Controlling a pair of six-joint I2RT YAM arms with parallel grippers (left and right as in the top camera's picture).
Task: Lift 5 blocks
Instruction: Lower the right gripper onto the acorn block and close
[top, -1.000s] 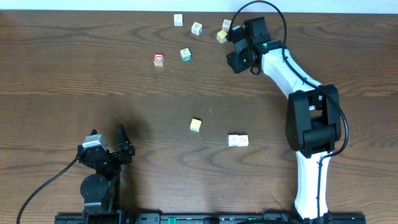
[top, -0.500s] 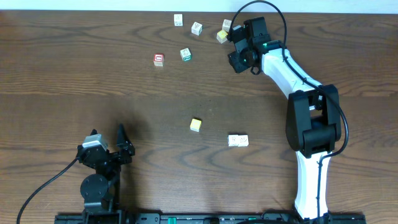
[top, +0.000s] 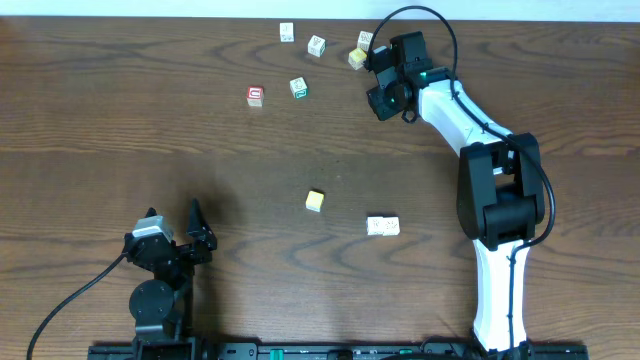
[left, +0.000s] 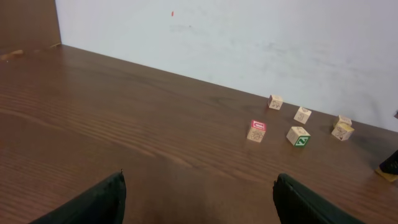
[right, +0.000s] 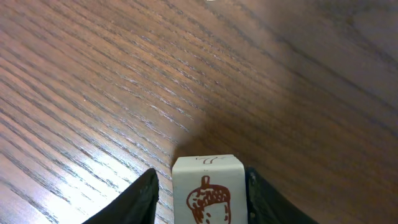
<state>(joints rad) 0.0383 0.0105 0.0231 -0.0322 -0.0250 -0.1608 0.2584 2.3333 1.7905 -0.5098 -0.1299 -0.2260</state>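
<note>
A whitish block with a red acorn drawing (right: 208, 186) stands between the fingers of my right gripper (right: 200, 180). Its right finger touches the block, and a thin gap shows at its left finger (right: 140, 196). From overhead this gripper (top: 383, 75) is at the far right and hides that block. The red-bordered block (top: 255, 96) lies far left of it. Mid-table sit the yellow-orange block (top: 314, 201) and two whitish blocks side by side (top: 382, 226). My left gripper (top: 172, 215) (left: 199, 177) is open and empty near the front left.
A green-bordered cube (top: 298, 88) sits beside the red-bordered one. Two whitish cubes (top: 287, 32) (top: 316, 45) lie near the far edge. A whitish cube (top: 365, 40) and a pale yellow cube (top: 356, 58) sit right next to the right gripper. A white wall (left: 249, 37) backs the table.
The right arm has shifted very slightly to the left. The blocks on the table and the left arm have not moved.
</note>
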